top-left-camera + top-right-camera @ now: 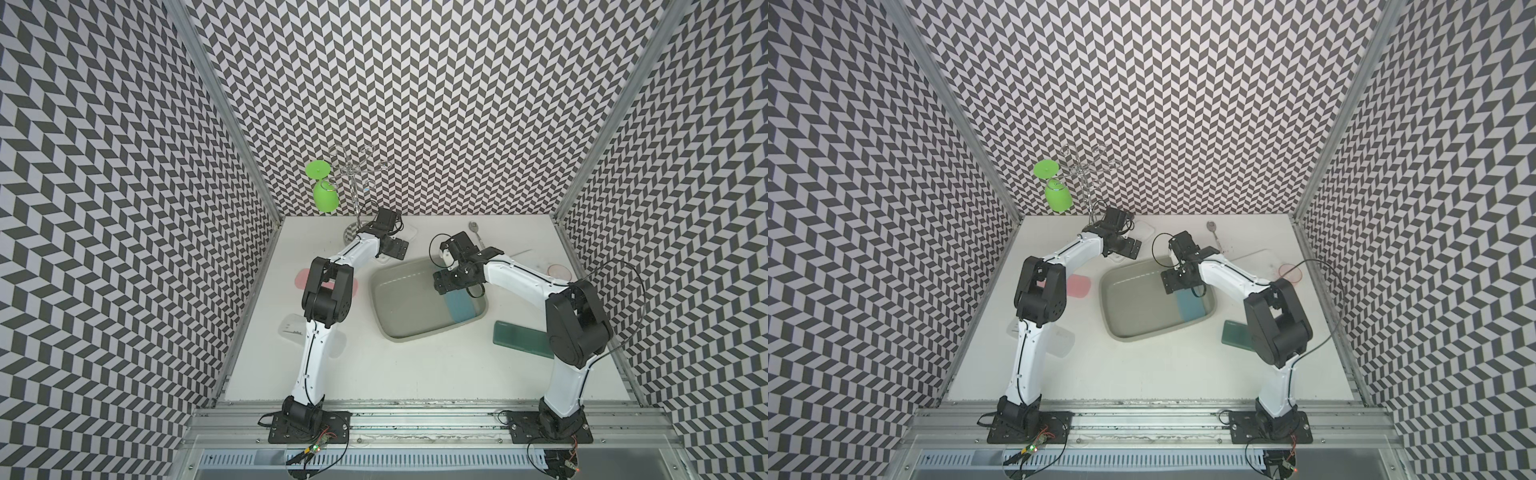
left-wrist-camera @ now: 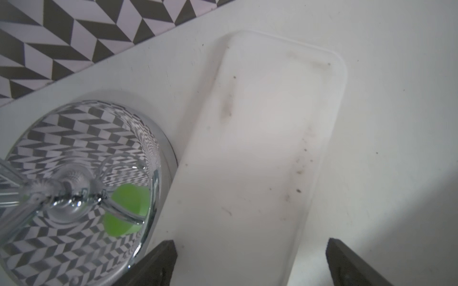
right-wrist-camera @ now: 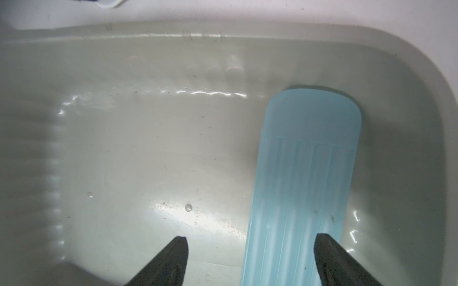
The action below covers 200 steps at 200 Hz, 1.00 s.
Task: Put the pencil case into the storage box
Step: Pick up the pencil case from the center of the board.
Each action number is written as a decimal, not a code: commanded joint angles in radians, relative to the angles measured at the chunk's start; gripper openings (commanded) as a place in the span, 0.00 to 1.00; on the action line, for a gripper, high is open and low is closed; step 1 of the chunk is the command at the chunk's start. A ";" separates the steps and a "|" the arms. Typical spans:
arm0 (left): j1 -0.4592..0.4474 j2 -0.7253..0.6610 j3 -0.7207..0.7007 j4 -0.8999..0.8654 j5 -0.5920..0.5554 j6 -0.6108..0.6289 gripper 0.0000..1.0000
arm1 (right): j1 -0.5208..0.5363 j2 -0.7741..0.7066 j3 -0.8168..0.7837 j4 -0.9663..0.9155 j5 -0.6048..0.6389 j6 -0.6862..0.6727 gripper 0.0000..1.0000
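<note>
Pencil case (image 1: pixel 459 306) lies in storage box (image 1: pixel 405 301), partly hidden.

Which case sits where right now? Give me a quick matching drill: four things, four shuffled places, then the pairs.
Things: 1 blue pencil case; 2 dark green case; 3 pink case; 4 white case.
Places: A under the open left gripper, beside the rack base; B inside the storage box; C on the table, partly hidden by the left arm's elbow; D on the table outside the box, beside the right arm.
Pairs: 1-B; 2-D; 3-C; 4-A.
</note>
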 commanded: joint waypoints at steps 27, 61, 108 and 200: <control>0.020 0.000 0.015 0.049 -0.020 0.066 1.00 | -0.004 -0.044 -0.031 0.043 -0.012 0.019 0.84; 0.023 -0.016 -0.031 0.087 -0.008 0.108 1.00 | -0.003 -0.045 -0.041 0.033 -0.016 0.020 0.84; 0.049 0.004 -0.063 0.130 0.121 0.131 1.00 | -0.004 -0.055 -0.034 -0.011 -0.008 0.011 0.84; 0.056 -0.010 -0.083 0.075 0.205 0.079 1.00 | -0.004 -0.074 -0.044 -0.043 -0.001 0.027 0.84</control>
